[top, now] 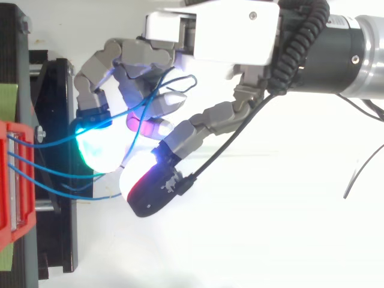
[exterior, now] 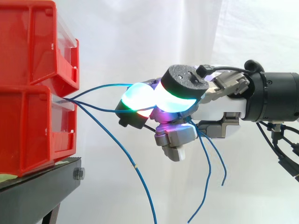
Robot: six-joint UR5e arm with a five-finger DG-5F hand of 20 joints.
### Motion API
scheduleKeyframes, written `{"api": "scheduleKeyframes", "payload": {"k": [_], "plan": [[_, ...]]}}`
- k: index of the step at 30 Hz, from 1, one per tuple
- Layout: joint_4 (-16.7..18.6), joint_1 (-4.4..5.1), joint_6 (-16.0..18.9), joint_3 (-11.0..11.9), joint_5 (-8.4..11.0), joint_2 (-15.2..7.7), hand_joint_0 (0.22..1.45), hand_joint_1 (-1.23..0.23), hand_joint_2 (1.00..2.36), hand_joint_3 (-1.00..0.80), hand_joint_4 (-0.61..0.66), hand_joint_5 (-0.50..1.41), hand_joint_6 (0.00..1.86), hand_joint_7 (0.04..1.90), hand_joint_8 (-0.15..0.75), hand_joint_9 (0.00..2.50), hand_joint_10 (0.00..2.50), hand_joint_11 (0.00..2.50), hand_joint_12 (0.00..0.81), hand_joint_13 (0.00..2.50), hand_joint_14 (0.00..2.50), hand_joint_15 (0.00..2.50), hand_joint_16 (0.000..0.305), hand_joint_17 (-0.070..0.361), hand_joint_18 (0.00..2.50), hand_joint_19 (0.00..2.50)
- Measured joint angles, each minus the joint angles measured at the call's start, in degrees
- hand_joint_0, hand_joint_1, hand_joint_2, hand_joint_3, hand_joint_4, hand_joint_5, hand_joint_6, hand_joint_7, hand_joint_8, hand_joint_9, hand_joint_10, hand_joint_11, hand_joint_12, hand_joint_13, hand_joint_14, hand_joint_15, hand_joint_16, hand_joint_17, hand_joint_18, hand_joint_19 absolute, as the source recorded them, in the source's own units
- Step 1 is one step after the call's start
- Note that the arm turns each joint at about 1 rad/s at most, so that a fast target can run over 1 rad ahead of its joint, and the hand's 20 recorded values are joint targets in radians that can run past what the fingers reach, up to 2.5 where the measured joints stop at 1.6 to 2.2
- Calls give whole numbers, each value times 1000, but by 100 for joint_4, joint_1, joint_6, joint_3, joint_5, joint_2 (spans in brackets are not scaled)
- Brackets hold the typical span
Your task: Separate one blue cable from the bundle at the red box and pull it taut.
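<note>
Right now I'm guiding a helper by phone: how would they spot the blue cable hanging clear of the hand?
Find the stacked red bins at the left of the side view, and the gap between them. The loose cable drops from that gap in a long curve to the bottom edge. The other cables run across into the hand, while this one passes below it.

From the front of the red bins (exterior: 37, 88), blue cables (exterior: 112, 85) fan across to the hand (exterior: 217, 107), whose fingers curl round them, barring a level path. One cable droops below the bins' front, past the black stand (exterior: 42, 186). Above the cables, the space in front of the bins is open.
</note>
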Motion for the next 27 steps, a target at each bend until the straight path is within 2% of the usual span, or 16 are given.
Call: {"api": "scheduleKeyframes", "payload": {"k": [3, 4, 6, 8, 13, 15, 19, 23, 27], "plan": [[7, -1, 138, -2, 37, -3, 530, -869, 1000, -500, 111, -178, 918, 981, 321, 669, 2171, 1484, 374, 1042, 14, 1380, 45, 102, 902, 845], [8, -1, 160, -2, 47, -2, 536, -791, 1000, -500, 102, -172, 912, 985, 314, 709, 2109, 1467, 367, 1027, 17, 1325, 45, 100, 898, 836], [12, -2, 206, -1, 72, -2, 586, -695, 1000, -500, 74, -161, 898, 1018, 286, 813, 1856, 1561, 354, 1011, 20, 1211, 42, 95, 882, 841], [17, 0, 224, -3, 84, -2, 627, -697, 1000, -500, 50, -158, 894, 1037, 271, 861, 1751, 1582, 355, 997, 22, 1158, 41, 93, 879, 843], [31, 21, 238, -67, 92, -2, 729, -863, 1003, -476, -31, -158, 899, 1123, 271, 919, 1373, 1601, 365, 916, 26, 1024, 42, 95, 883, 829], [68, 37, 243, -163, 113, -2, 768, -903, 1005, -446, -64, -171, 922, 1121, 270, 881, 1377, 1596, 362, 895, 25, 990, 42, 95, 879, 817], [216, 61, 259, -311, 188, -2, 825, -923, 1007, -425, -10, -195, 945, 1056, 264, 801, 1508, 1499, 344, 880, 24, 969, 39, 87, 837, 792], [310, 74, 267, -353, 239, -2, 845, -915, 1006, -430, 15, -204, 948, 1006, 248, 763, 1604, 1403, 321, 886, 23, 984, 35, 78, 825, 777], [319, 76, 269, -361, 248, -2, 861, -913, 1008, -407, 29, -227, 946, 931, 228, 705, 1729, 1279, 250, 881, 22, 932, 23, 51, 819, 720]]}}
